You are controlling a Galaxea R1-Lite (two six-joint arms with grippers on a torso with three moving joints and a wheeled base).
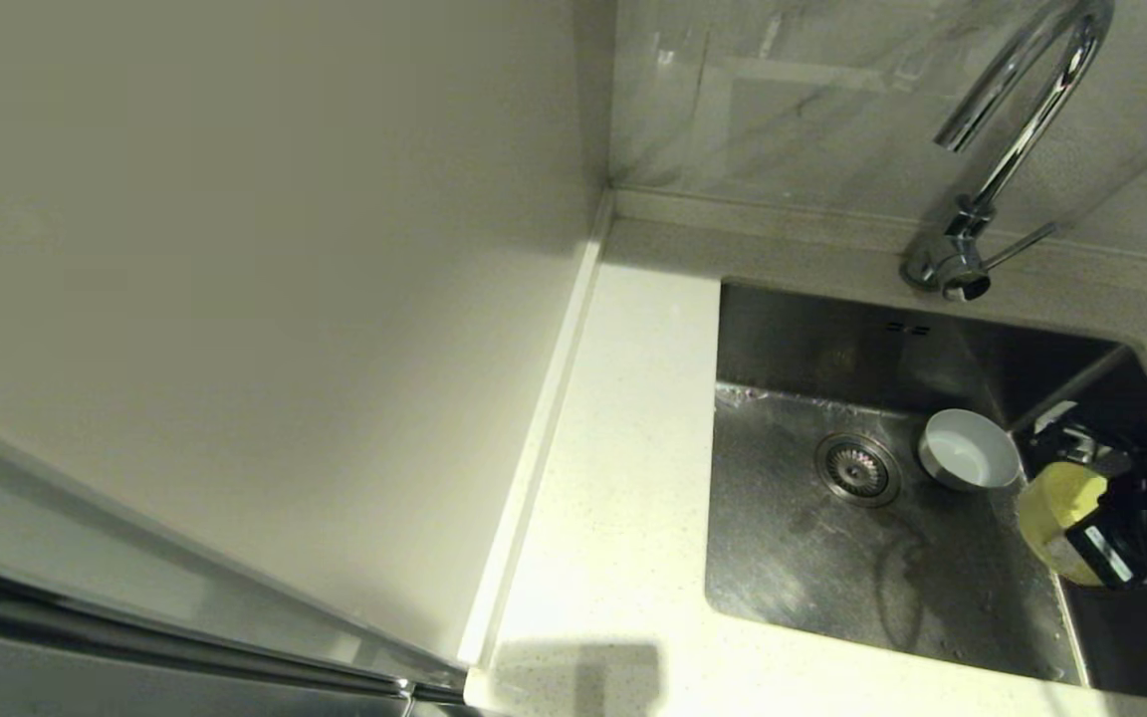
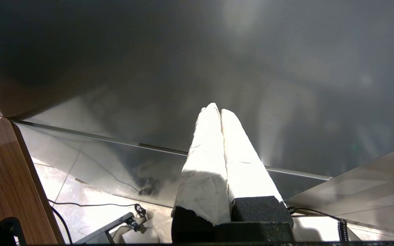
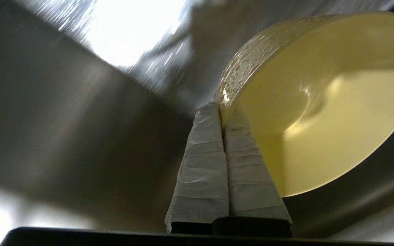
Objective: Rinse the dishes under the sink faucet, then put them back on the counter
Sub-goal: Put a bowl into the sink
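The right gripper (image 3: 221,108) is over the sink's (image 1: 793,558) right edge, its jaws clamped tight on the rim of the yellow-green bowl (image 1: 1059,518), which hangs tilted on its side and is beaded with water drops. A pale blue-grey bowl (image 1: 968,450) sits upright on the sink floor, just beside the drain strainer (image 1: 857,468). The faucet (image 1: 1012,129) rises at the sink's back edge. The left gripper (image 2: 220,110) is parked off the worktop (image 1: 613,478), jaws pressed together

Place: a kitchen
Signs: steel sink (image 1: 783,558) set in speckled counter (image 1: 623,478); chrome faucet (image 1: 1012,149) behind the sink, against a marbled wall (image 1: 812,100).
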